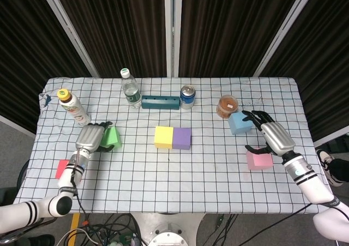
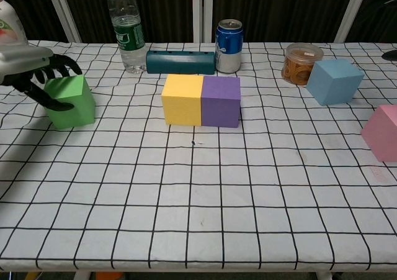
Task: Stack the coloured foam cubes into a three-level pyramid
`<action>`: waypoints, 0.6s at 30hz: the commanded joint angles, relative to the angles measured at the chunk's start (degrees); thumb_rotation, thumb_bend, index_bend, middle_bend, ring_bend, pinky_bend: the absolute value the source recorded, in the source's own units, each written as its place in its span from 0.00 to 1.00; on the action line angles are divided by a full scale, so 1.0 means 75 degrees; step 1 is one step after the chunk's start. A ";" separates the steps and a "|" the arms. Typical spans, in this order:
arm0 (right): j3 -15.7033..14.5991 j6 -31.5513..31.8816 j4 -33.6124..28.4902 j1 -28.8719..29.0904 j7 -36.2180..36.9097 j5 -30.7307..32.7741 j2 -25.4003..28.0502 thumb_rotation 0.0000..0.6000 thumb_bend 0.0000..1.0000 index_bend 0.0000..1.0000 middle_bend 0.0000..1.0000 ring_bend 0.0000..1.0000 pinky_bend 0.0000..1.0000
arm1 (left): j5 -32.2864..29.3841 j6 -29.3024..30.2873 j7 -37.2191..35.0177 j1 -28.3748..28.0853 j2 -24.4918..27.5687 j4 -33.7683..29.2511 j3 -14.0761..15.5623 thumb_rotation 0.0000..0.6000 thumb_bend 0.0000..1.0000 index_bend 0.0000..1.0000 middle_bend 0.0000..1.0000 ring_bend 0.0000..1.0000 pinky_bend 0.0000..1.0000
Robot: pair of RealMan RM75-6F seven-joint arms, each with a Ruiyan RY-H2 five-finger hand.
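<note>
green cube [image 1: 112, 136] near the desk's left edge | left hand [image 1: 90, 138] wraps it, fingers on its sides | right hand [image 1: 271, 136] spread wide, empty, between blue cube [image 1: 239, 123] and pink cube [image 1: 258, 160]

Two touching cubes [image 1: 173, 137] sit side by side mid-worktop [image 1: 218, 175]; behind them a long block [image 1: 160, 102] lies between a bottle [image 1: 129, 89] and a can [image 1: 187, 96]; the left hand [image 1: 90, 138] grips the left-side cube [image 1: 112, 136]; a corner cube [image 1: 61, 168] lies front-left; at right, a rear cube [image 1: 239, 123] sits just before a jar [image 1: 227, 106]; a near cube [image 1: 258, 159] lies further forward.
</note>
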 commanded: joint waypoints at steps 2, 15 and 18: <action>0.0008 0.0027 -0.0015 -0.0011 -0.0010 0.0009 0.0000 1.00 0.18 0.00 0.22 0.04 0.00 | 0.0360 -0.0047 0.0194 -0.0103 0.0042 0.0164 0.0198 0.99 0.25 0.25 0.36 0.40 0.43; 0.0030 0.0188 -0.0191 -0.0150 -0.0121 0.0131 0.0095 1.00 0.18 0.00 0.22 0.04 0.00 | 0.2309 -0.0916 -0.1126 -0.0761 0.0625 0.0356 0.0067 1.00 0.26 0.26 0.40 0.42 0.44; 0.0031 0.0225 -0.0204 -0.0184 -0.0119 0.0143 0.0107 1.00 0.18 0.00 0.22 0.04 0.00 | 0.2436 -0.1197 -0.1459 -0.0972 0.0593 0.0433 -0.0051 1.00 0.26 0.26 0.40 0.42 0.44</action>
